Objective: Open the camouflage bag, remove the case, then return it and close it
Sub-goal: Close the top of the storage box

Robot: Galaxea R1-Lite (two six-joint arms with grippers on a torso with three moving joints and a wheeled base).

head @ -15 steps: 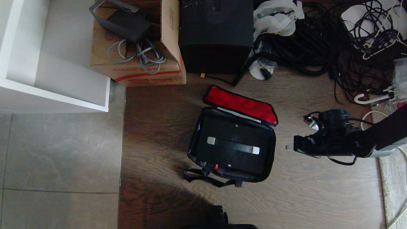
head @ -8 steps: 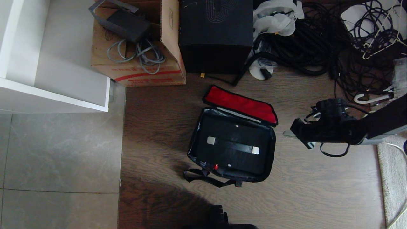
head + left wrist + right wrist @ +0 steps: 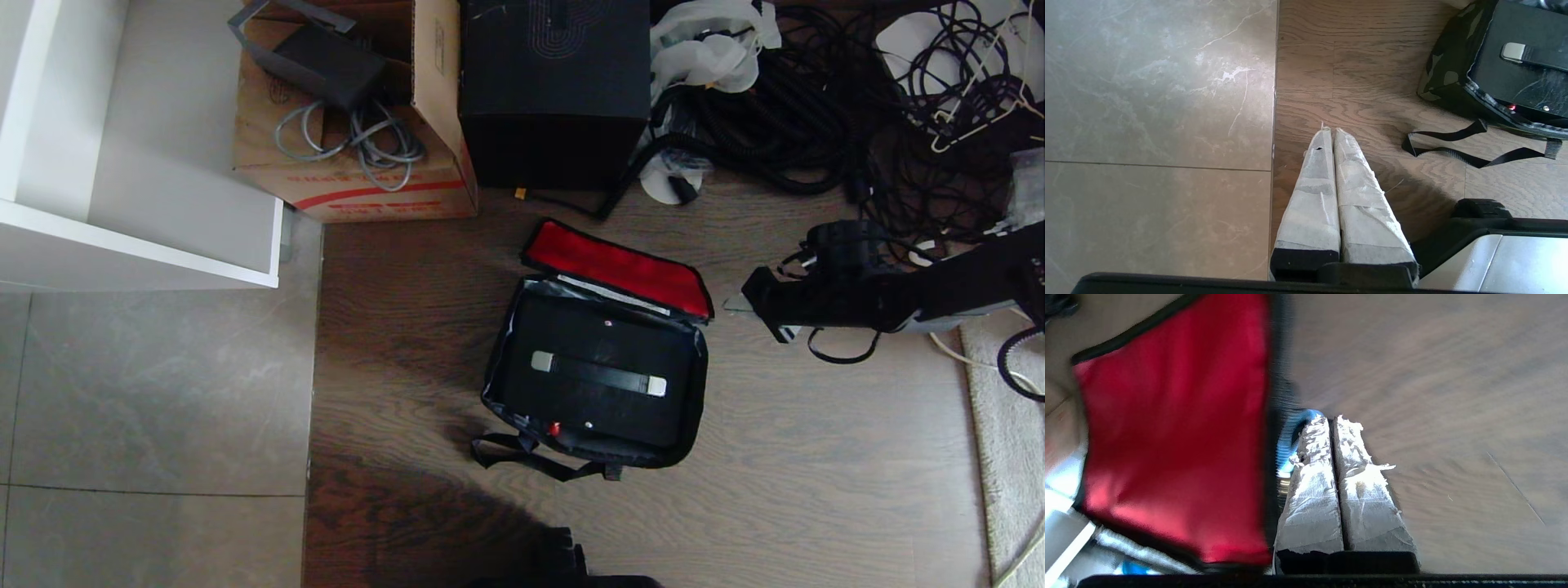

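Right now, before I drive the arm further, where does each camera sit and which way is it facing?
Head view: up on the robot, looking down at the floor; camouflage bag lies open, case inside, right pincer beside the red flap.
Left wrist view: behind the shut left pincer, facing the floor; robot base shows.
Right wrist view: behind the shut right pincer, facing floor and flap.
Shared: head and left wrist views both show the bag's black strap.

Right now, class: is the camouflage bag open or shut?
Open. The camouflage bag has its red-lined flap folded back on the floor, and the case lies exposed inside, handle showing.
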